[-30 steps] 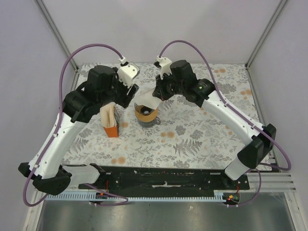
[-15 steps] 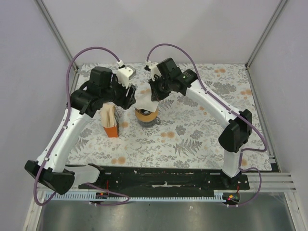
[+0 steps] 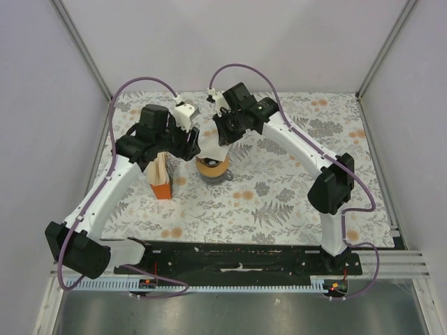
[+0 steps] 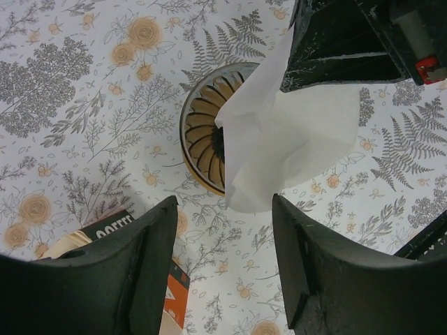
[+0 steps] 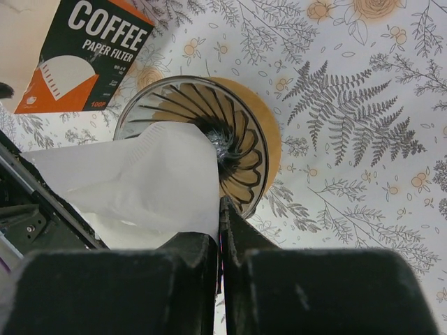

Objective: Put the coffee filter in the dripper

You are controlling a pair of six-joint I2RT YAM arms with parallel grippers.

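Right gripper [image 5: 220, 204], pinching filter [image 5: 133, 174], is over dripper [image 5: 241, 139] at frame centre. Left gripper [image 4: 223, 202], spread, is narrowing alongside. Lowering the filter likely comes next.

The coffee filter [image 4: 293, 146] hangs partly over the dripper [image 4: 201, 136] — the filter packet [image 3: 161, 178] stands left of it.
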